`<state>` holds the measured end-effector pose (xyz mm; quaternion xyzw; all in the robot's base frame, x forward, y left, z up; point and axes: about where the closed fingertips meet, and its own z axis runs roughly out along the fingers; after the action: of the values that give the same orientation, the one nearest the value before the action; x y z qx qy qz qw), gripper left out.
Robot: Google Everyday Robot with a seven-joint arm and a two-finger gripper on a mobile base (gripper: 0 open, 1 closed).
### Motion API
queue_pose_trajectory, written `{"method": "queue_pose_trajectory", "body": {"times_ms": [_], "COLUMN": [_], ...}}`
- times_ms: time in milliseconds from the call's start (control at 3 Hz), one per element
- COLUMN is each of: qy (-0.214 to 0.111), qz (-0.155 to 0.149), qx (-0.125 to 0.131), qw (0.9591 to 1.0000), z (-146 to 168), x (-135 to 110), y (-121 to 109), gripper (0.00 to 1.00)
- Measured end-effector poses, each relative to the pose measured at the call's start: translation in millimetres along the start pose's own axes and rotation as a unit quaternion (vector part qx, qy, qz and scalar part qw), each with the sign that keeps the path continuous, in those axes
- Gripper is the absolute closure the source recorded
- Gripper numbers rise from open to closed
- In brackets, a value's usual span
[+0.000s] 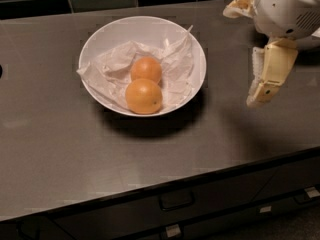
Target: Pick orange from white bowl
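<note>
While the dark grey matte table [60, 149] fills most of the view, the wide, shallow, glossy white bowl [100, 39] sits left of centre on it. White-and-cream pincer [260, 93] hangs over the table right of the bowl, apart from it; wide open. Bowl is lined with crumpled white paper [110, 66]. On that, the smaller, paler matte orange [146, 70] lies just behind the brighter orange [143, 96].

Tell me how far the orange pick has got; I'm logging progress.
Nothing looks done yet: the orange lies in the white bowl on crumpled paper, beside a brighter orange. In hand: the gripper hangs right of the bowl, apart from it, over the counter. Left: reaching over, grasping, lifting it out.
</note>
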<state>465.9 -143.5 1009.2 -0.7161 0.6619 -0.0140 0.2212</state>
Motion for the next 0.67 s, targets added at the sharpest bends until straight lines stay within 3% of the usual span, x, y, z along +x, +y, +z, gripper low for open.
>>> {"method": "queue_pose_trajectory", "body": {"times_ms": [333,667], "qy": [0.0,-0.016], "qz": [0.0,-0.046], "qx": [0.0,-0.01], "qw": [1.0,0.9988], "z": [0,7], "x": [0,-17], "y": [0,-13], "gripper": [0.0,0.0]}}
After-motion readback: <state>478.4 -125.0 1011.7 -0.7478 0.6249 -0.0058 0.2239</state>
